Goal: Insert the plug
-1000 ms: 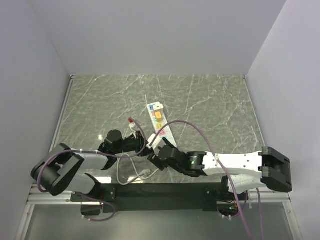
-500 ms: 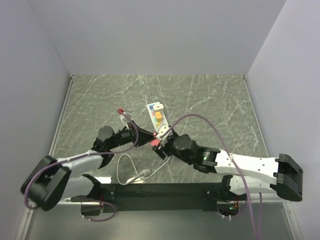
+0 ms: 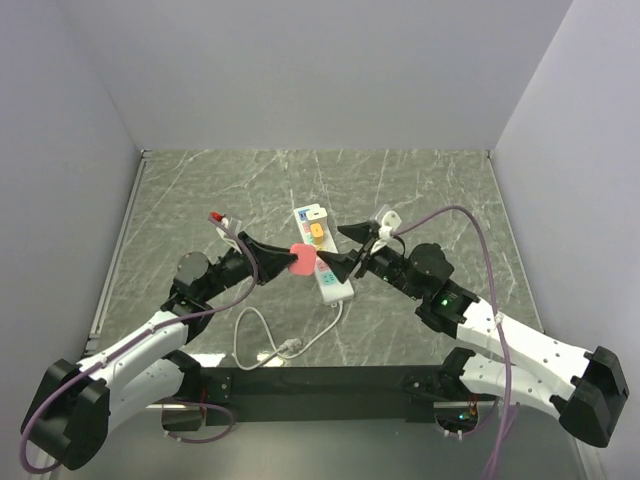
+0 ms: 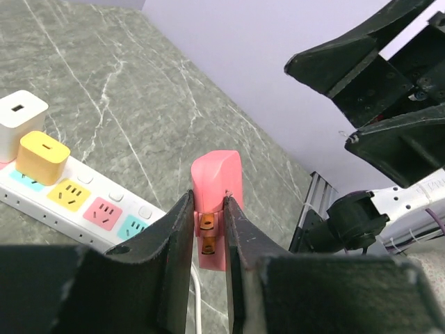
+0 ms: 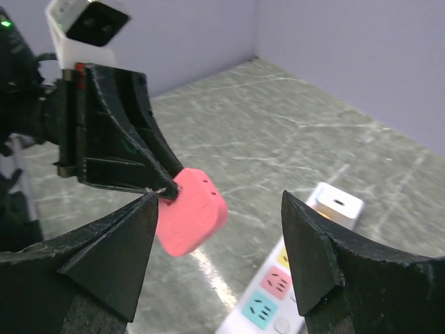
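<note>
A pink plug [image 3: 300,259] hangs in the air above the white power strip [image 3: 336,286], its brass prongs showing between the left fingers. My left gripper [image 3: 285,262] is shut on the plug's prong end [image 4: 217,181]. My right gripper [image 3: 342,250] faces it from the right with its jaws wide open, short of the plug [image 5: 191,212], not touching it. The strip [image 4: 83,209] lies flat on the marble table, with free yellow, pink and teal sockets.
A white adapter [image 3: 312,214] and an orange one [image 3: 315,231] sit plugged into the strip's far end. The strip's white cable [image 3: 270,335] loops on the table near the arm bases. Grey walls enclose the table on three sides.
My left gripper has closed on the pink plug and carried it up and away from the bases. My right arm has moved up and away from the bases and its jaws have opened wider.
</note>
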Motion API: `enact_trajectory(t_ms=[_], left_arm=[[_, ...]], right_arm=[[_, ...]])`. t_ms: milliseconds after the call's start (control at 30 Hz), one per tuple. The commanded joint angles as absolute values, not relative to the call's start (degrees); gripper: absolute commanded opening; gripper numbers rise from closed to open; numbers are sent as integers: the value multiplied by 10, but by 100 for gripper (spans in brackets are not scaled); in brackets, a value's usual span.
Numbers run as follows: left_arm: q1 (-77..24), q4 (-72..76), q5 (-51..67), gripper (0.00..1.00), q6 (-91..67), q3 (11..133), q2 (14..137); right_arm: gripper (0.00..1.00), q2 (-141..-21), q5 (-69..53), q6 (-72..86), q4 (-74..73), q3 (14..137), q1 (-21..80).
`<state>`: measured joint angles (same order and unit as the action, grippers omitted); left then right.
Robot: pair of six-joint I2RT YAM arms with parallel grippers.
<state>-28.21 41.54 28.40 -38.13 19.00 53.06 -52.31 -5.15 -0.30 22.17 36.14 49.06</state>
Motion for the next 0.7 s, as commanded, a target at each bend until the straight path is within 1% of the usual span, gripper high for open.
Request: enact_trajectory(t_ms=[0, 133, 300, 533, 667], left_arm=[[-280, 429, 279, 20, -372, 198, 515], [-280, 431, 278, 20, -368, 198, 493], [-280, 439, 289, 20, -373, 201, 482], [-280, 472, 310, 20, -382, 204, 488], [-280, 488, 321, 20, -387, 205, 487]], right_arm=[[78, -529, -162, 60, 287, 346, 459], [78, -553, -250, 121, 344, 327, 392], [77, -583, -364, 189, 411, 316, 358], [70, -636, -452, 260, 517, 316, 350], [69, -661, -465, 271, 526, 323, 350]])
